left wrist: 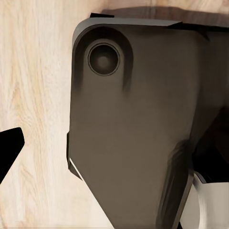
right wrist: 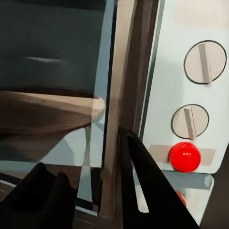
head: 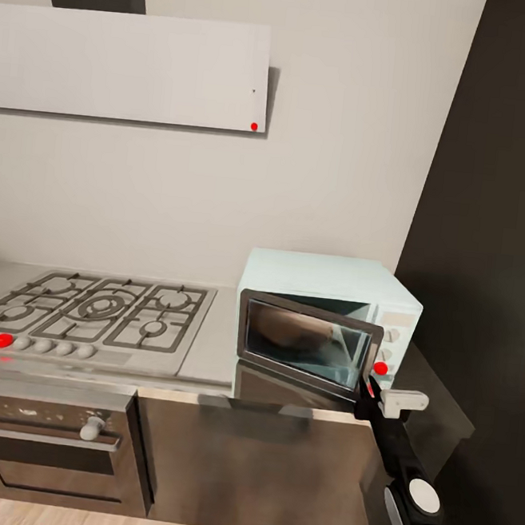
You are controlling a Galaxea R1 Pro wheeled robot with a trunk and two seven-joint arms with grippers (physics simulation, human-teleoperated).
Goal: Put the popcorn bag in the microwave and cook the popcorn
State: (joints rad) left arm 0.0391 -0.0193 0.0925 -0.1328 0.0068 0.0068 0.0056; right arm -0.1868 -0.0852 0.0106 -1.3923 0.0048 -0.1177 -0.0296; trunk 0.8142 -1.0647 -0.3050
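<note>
While the robot faces the kitchen wall, its right hand (head: 369, 385) is right up at the microwave (head: 329, 317), which sits on the grey surface (head: 214, 346) at the right end, just beside a dark tall panel (head: 490, 236). The microwave's dark glass door (head: 307, 343) is partly open, swung out toward the near side, and the hand sits at the door's right edge, close to the red indicator light (head: 380, 368). In the right wrist view the dark fingers (right wrist: 152, 191) straddle the steel door edge (right wrist: 119, 119), one on each side of it, so the hand looks spread around the door rim; whether the pads actually press on it is hard to tell. That same view shows two round knobs (right wrist: 205, 62) stacked above the red light (right wrist: 184, 156) on the pale front panel.

Through the glass there's a rounded tan-brown shape inside the cavity (head: 288, 329), which looks like the popcorn bag, though it's blurry behind the door. No kernels can be made out.

To the left of the microwave is a gas hob (head: 89, 310) with grates, with a built-in oven (head: 44, 442) under it and a pale hood (head: 129, 65) on the wall above.

The left wrist view just shows the robot's dark base (left wrist: 133, 133) over wooden floor (left wrist: 33, 95); can't tell the left hand's state.
</note>
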